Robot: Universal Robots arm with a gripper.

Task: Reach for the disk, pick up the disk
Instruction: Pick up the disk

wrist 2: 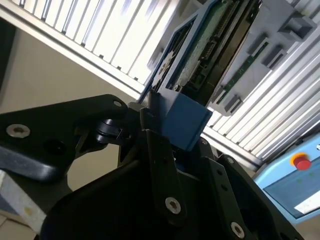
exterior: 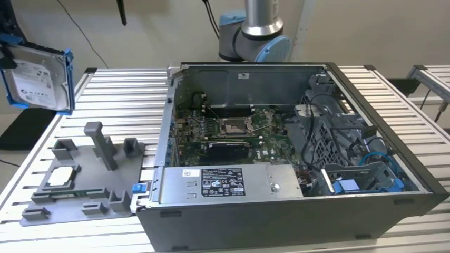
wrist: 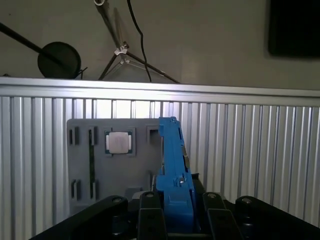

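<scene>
The gripper is clamped on the disk, its black fingers pressed on either side of the blue bracket, as both wrist views show. In the exterior view the disk hangs in the air, label facing out and roughly upright, above the tabletop edge on the exterior view's left, touching nothing below.

Under it, near the tabletop's near corner on that side, lies a grey holder tray. One of its recesses holds a small square chip.

The open computer case fills the middle of the tabletop. Inside it are the motherboard, a power supply along the near wall, and a blue bay piece in the drive cage.
</scene>
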